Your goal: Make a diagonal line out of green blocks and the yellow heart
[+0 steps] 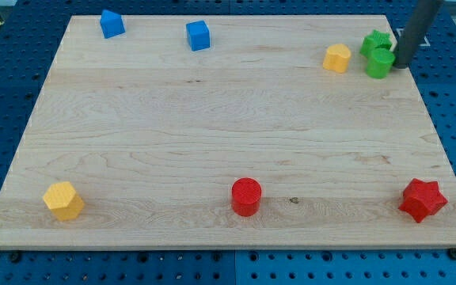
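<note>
Position of my tip [402, 65] was at the upper right of the frame, with the dark rod entering from the top edge and slanting down to the board. I read the tip as just beside, and apparently touching, the right side of the green cylinder [380, 63]; contact could not be confirmed from this single view. This rig carried no jaws, only the rod, so no open or closed state applied. The green star [376, 42] sat directly above the green cylinder in the frame, and the two appeared to touch. The yellow heart [337, 58] lay near the pair, to their left, separated from them by a narrow strip of bare wood. All three task pieces were thus grouped in the upper right corner of the wooden board [212, 134]. A blue triangular block and a blue cube occupied the upper left region, one [112, 24] near the top edge and the other [199, 35] to its right. Along the lower edge I noted a yellow hexagonal block [62, 199] at the lower left, a red cylinder [245, 196] near the bottom centre, and a red star [423, 199] at the lower right, all well apart from the tip.
</note>
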Robot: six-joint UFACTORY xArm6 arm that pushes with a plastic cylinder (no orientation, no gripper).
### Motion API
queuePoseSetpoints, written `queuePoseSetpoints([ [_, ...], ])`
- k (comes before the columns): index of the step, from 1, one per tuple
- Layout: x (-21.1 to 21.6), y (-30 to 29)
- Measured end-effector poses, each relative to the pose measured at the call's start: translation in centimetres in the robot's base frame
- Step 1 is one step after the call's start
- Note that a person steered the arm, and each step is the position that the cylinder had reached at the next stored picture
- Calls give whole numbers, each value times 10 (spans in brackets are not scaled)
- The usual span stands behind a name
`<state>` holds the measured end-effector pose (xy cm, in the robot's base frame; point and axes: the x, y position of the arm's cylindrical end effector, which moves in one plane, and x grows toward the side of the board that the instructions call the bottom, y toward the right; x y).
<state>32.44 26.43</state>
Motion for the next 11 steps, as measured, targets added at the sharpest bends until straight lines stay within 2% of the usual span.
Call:
queuePoseSetpoints([
  [2,-2,-75],
  [3,-21,-91],
  [4,-65,-94],
  [6,-73,-4],
  [8,-71,-7],
  [10,-31,-15],
  [11,-51,-18],
])
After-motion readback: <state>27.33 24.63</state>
